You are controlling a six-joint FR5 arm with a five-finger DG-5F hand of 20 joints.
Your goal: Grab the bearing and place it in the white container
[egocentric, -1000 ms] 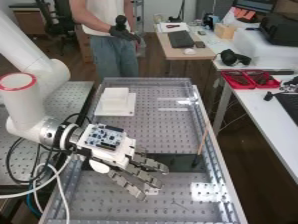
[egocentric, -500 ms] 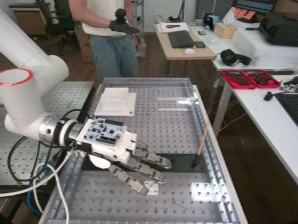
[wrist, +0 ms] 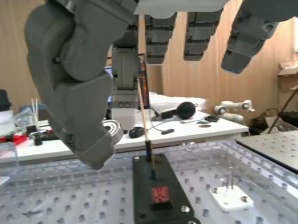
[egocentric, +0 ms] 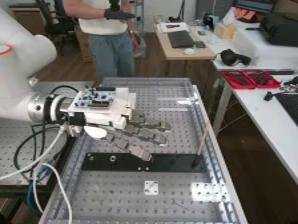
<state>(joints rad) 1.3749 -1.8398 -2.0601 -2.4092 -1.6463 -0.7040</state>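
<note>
1 white arm [egocentric: 23,55], grey fingers [egocentric: 143,134] slanting down, nearly straight, spread

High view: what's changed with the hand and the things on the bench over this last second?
The hand has moved up the high view, rising or drawing toward the bench's far end; its fingers remain extended. That uncovered more of the black plate and the small white plate. Both plates, the white container and the thin stick stayed put.
</note>
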